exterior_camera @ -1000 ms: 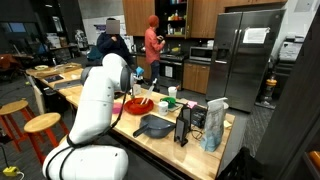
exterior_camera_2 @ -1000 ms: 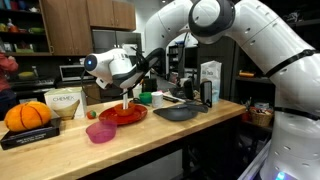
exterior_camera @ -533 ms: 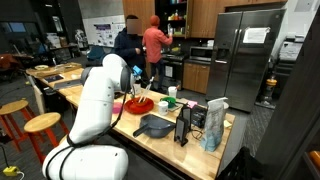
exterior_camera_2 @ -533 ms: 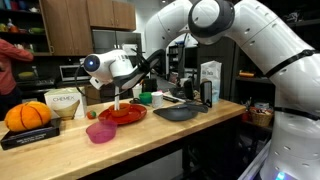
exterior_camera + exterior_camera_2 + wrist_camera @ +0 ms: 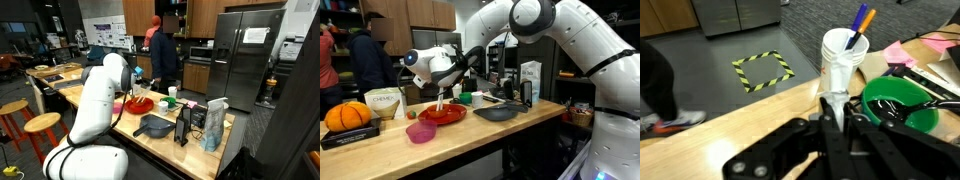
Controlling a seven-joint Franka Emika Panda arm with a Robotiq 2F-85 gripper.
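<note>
One slim pale rod (image 5: 441,102) clamped tight in gripper (image 5: 442,91), over round glossy red plate (image 5: 426,118), smooth wood counter (image 5: 470,142).

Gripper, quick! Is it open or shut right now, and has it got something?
Gripper: shut, pinching a thin white stick that hangs down over the red plate.

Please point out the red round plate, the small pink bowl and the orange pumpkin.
Red round plate (image 5: 455,116): exterior view, bare right part.
Small pink bowl (image 5: 420,135): exterior view, front wall.
Orange pumpkin (image 5: 347,116): exterior view, front side.
</note>
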